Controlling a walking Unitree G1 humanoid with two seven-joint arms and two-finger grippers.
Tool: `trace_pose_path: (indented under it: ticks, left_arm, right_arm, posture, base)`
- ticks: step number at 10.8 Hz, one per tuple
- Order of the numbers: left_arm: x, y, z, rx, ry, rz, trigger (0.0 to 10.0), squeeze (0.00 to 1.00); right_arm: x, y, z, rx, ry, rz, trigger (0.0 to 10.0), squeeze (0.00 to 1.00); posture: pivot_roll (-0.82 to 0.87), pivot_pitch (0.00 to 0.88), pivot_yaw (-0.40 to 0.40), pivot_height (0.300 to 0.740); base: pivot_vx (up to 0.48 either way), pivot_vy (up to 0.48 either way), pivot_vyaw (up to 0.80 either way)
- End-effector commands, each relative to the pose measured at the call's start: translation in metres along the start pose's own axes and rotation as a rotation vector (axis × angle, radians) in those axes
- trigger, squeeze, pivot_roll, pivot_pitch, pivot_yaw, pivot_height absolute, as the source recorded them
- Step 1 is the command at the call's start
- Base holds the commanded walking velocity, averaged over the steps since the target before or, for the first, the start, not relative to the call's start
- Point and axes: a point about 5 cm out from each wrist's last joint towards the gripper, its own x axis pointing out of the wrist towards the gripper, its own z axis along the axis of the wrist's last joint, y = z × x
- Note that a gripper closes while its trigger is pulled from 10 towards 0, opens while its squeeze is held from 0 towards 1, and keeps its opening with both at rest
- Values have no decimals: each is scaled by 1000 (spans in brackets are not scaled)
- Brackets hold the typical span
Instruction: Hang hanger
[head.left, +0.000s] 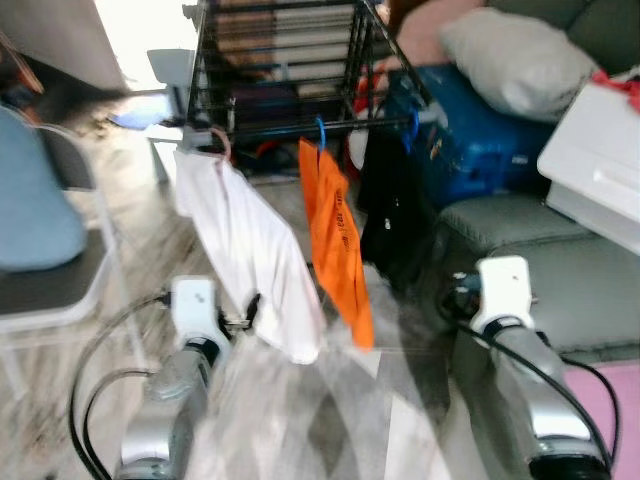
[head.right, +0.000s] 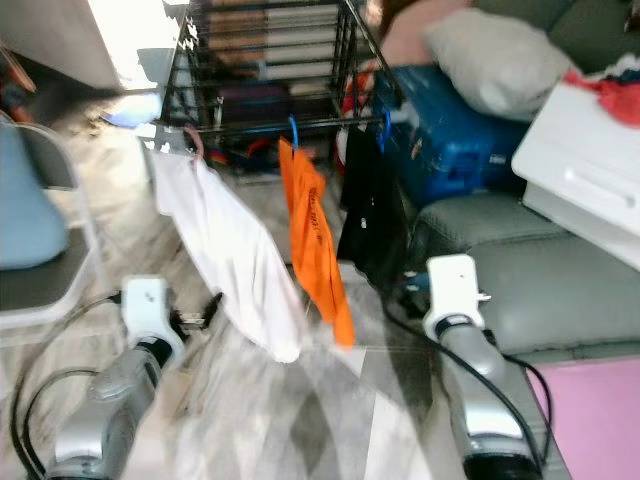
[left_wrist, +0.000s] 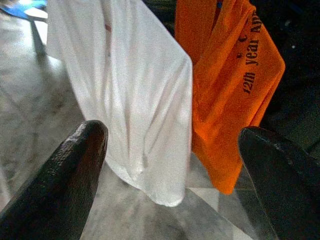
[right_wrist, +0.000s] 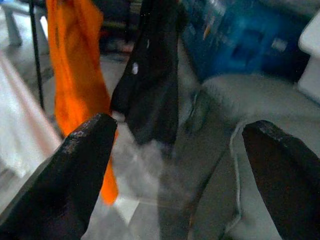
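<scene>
Hangers carrying a white cloth shirt (head.left: 250, 250), an orange printed shirt (head.left: 338, 250) and a black garment (head.left: 392, 205) hang from the black wire drying rack (head.left: 280, 70), ahead of and above both my grippers. My left gripper (left_wrist: 172, 165), fingers spread apart and empty, faces the white shirt's lower hem. My right gripper (right_wrist: 180, 165), likewise spread and empty, faces the black garment beside the grey sofa (head.left: 560, 270).

Rack (head.left: 285, 125): black wire frame, standing on the floor, its lower rail carrying three garments on hangers.
White shirt (head.left: 255, 255): hanging from a pinkish hanger (head.left: 222, 143) at the rail's left end, trailing down at a slant.
Orange shirt (head.left: 338, 240): hanging from a blue hanger (head.left: 321, 130), dark lettering showing, just beside the white one.
Black garment (head.left: 392, 205): hanging at the right, next to the orange.
</scene>
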Motion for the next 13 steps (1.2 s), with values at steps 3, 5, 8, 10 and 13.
trace_pose_path:
  ticks: [3,5,8,10,13]
  left_arm:
    - [1,3,-9,1,2,28,10000,0]
    - [5,7,-9,-1,-25,63,10000,0]
    - [9,2,-5,-26,-38,40,10000,0]
    - [14,-1,-3,-10,-42,3,10000,0]
    - [17,-8,0,-15,-55,-12,10000,0]
  right_arm:
    - [3,13,-11,-14,37,59,10000,1000]
    - [6,19,-11,-22,30,80,10000,992]
    - [0,20,-13,-8,13,77,10000,800]
    - [-4,28,-16,-4,10,84,10000,647]
    - [-3,27,-14,-5,2,86,10000,620]
  posture:
    - [-181,0,45,740]
    - [-188,0,54,740]
    - [-209,0,86,740]
    - [-218,0,100,740]
    - [-214,0,99,740]
  base:
    - [-186,0,0]
    - [0,0,0]
    - [0,0,0]
    - [0,212,0]
    - [0,480,0]
